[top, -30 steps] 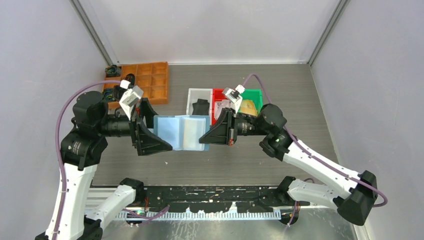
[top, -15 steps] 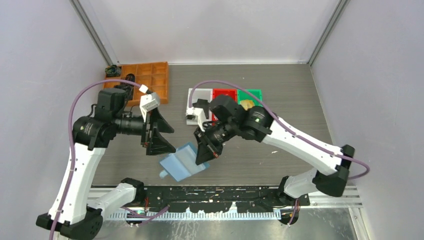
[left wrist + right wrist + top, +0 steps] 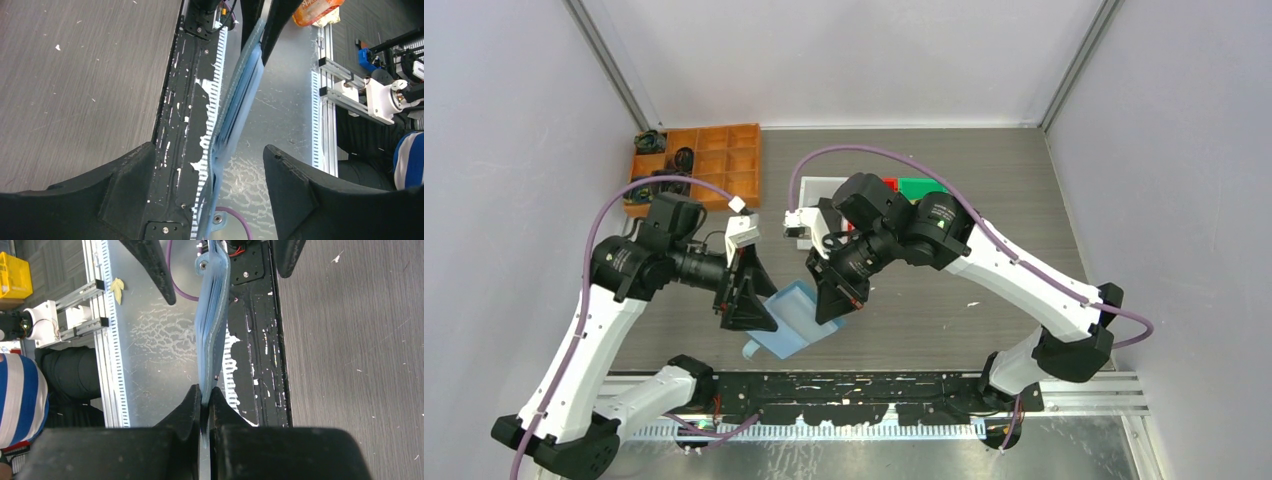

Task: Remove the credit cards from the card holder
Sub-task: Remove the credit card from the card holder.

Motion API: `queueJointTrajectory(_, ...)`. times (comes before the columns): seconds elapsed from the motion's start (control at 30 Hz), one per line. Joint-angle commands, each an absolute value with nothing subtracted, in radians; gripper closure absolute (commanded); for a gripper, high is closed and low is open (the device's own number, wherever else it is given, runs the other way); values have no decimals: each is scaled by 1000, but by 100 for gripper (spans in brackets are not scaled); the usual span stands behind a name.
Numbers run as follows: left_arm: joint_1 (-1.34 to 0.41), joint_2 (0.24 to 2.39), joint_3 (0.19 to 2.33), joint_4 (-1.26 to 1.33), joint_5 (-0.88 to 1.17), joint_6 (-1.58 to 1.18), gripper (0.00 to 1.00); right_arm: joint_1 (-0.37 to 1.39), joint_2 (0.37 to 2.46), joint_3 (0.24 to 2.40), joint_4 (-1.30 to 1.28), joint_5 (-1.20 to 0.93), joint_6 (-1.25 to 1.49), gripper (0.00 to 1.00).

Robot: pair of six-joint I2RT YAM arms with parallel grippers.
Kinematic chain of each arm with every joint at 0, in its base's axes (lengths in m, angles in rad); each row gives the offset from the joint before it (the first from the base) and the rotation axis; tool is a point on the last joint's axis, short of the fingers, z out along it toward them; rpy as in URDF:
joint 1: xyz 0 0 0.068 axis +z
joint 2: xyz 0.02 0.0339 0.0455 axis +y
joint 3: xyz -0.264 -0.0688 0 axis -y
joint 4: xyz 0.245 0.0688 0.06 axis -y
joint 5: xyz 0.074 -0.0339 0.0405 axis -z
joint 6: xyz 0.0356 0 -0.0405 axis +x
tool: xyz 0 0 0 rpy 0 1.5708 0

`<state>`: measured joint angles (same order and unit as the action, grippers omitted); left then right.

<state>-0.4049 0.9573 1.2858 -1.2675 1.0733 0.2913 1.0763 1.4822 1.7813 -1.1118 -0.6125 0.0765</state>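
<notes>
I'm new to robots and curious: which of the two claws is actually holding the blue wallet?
The right gripper, pinched shut on the card holder's edge. The left gripper stands open around it without touching it.

The card holder [image 3: 789, 320] is a thin blue wallet with its leaves spread open (both wrist views show it only as a narrow, layered edge). It hangs tilted in the air above the near part of the bench [image 3: 984, 200], one end pinched in the closed jaws of the right gripper [image 3: 205, 397]. Whether the credit cards sit between its layers cannot be told.
</notes>
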Motion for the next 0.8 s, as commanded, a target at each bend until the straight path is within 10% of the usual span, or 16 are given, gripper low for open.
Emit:
queueJointTrajectory(0.0,-408,945,1291,-1195,1086,257,23,1089,1499,1849,-1142,-638,44,99)
queueJointTrajectory(0.5,-409,927,1200,-1165,1155,172,63,1090,1466,1873,-997,-623,130,99)
queueJointTrajectory(0.77,-410,931,1242,-1137,1155,164,92,1087,1331,1710,-793,-676,207,75)
